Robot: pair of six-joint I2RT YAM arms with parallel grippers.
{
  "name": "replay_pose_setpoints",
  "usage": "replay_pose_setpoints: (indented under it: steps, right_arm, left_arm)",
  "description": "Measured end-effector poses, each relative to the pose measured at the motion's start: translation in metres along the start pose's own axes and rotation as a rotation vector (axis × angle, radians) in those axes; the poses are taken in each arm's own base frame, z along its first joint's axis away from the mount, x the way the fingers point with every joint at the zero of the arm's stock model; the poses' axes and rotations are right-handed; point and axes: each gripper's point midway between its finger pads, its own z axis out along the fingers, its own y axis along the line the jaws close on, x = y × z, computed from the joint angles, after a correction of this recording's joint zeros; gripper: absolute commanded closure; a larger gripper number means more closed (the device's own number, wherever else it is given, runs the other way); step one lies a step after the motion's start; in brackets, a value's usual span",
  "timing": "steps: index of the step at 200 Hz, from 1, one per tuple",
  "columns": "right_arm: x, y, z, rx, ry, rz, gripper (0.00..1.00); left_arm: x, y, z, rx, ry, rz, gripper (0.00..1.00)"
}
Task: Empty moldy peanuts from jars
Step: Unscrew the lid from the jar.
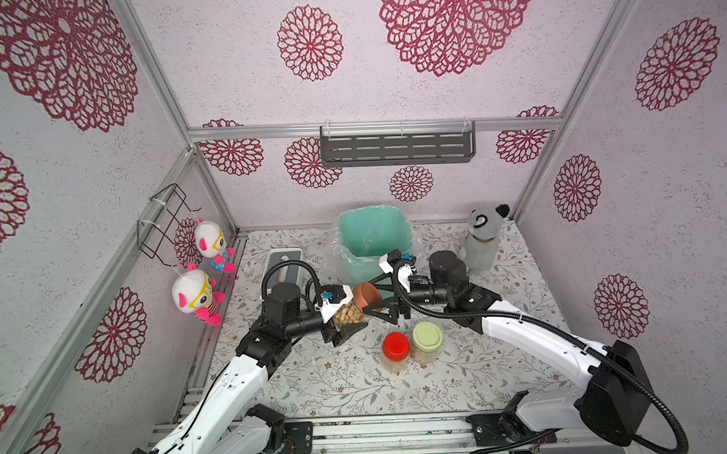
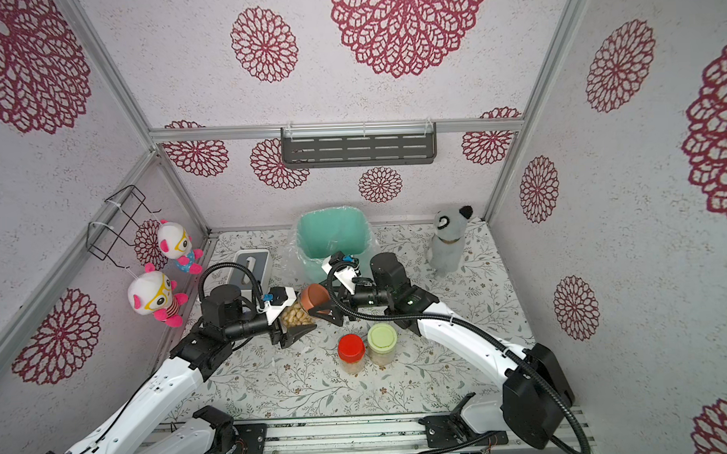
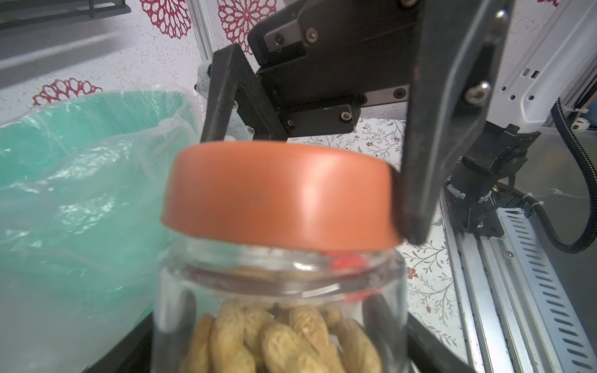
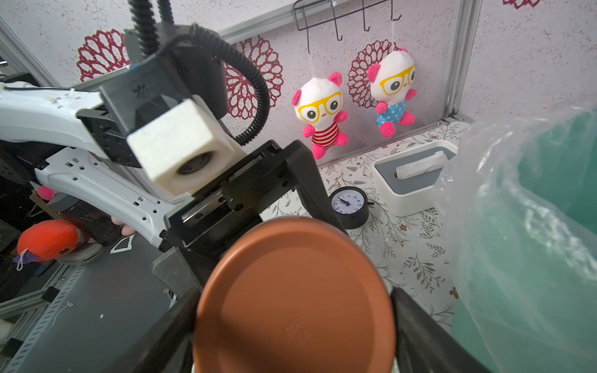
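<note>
Top views: both are showing the left gripper holding a clear jar tilted, near the middle of the frame, with the brown lid pointing toward the right gripper.
Left claw: pinching the jar body, its jaws lying along the glass in the left wrist view.
Right claw: closing around the brown lid; one finger is pressing the rim at the right of the left wrist frame, the opposite one is mostly hidden behind the lid.
Step in hand: unscrewing the first jar, judging by the lid sitting on the neck.
Peanuts: the tan peanuts are lying inside the held jar, at the bottom of the left wrist frame.
Other jars: the red-lidded jar and the green-lidded jar are standing upright side by side, lower centre, both capped.
Next move: likely twisting the lid free, then tipping the jar over the mint bin with its plastic liner, just above the held jar.
Writing: only clock numerals on the small black clock; no brand or label is readable.
</note>
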Motion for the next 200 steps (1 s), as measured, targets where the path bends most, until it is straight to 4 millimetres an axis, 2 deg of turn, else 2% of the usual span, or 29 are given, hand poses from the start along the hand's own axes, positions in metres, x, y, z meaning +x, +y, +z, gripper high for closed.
replay_pose_setpoints:
  steps: [99,139,180,200]
  right_arm:
    - [-0.0050,-0.0028,0.0010,-0.075,0.058,-0.066,0.75]
    - [-0.0051,-0.0039,0.0036,-0.098,0.102,-0.084,0.66]
    - [-0.0039,-0.0062,0.0071,-0.112,0.114,-0.049,0.52]
    - [-0.0030,-0.0064,0.0078,-0.115,0.116,-0.037,0.41]
  left_arm:
    - [-0.0028,0.0040,0.0016,-0.001,0.007,0.001,1.00]
    - [-0.0016,0.0050,0.0010,-0.004,0.011,-0.005,1.00]
    - [0.0006,0.0065,0.0002,-0.010,0.019,-0.015,1.00]
    - [0.0018,0.0065,0.0003,-0.010,0.023,-0.022,1.00]
